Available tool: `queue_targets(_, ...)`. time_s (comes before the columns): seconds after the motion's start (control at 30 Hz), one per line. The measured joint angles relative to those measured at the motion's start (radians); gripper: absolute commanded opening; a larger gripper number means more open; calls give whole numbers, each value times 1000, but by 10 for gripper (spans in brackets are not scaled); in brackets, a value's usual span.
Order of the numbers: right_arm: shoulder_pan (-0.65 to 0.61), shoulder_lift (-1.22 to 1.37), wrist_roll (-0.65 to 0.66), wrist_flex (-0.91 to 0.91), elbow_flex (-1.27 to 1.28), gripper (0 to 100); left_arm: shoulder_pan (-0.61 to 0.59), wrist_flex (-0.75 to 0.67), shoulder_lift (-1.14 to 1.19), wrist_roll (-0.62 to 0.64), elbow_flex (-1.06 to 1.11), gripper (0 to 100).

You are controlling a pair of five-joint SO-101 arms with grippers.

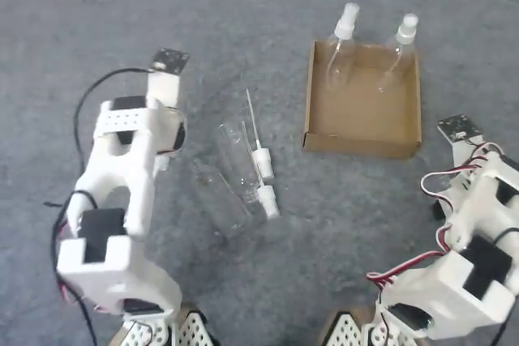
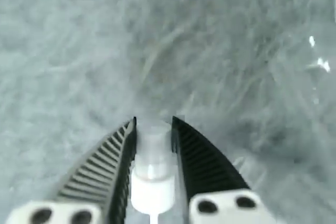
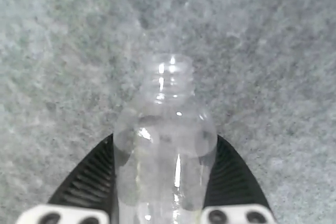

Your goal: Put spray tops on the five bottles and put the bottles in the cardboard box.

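On the far side of the desk (image 1: 340,216) sits the cardboard box (image 1: 361,107). Two bottles (image 1: 340,50) lie in it, and both have white tops on. So two of the five look done.

The left gripper (image 2: 153,121) is pinching a spray top (image 2: 152,174). Its black fingers press on both sides of the white top, just above the grey desk.

The right gripper (image 3: 165,139) is pinching a clear bottle (image 3: 165,171) around its wide part. The bottle's neck (image 3: 172,77) is open and has no top on it. It points away from the gripper, low over the desk.

Two more bottles (image 1: 231,147) lie on their sides in the middle of the desk. Two loose spray tops (image 1: 263,161) lie right beside them, each with a thin tube.

I think the job is on bottle number three. One arm has the top and the other arm has the bottle. Next, the two arms need to come together. The thin tube has to go straight into the small open neck. Then the top must be pushed or turned until it sits tight. The hole is small, so both parts need to line up well. The right gripper must hold the bottle firmly so it does not slip. After that, the bottle can go in the box.
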Motion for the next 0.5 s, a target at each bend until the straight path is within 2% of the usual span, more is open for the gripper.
queue_targets(0.2, 0, 0, 0, 0, 0, 69, 14, -23, 92, 63, -41, 170)
queue_targets(0.5, 0, 0, 0, 0, 0, 69, 9, 87, 92, 12, -130, 163)
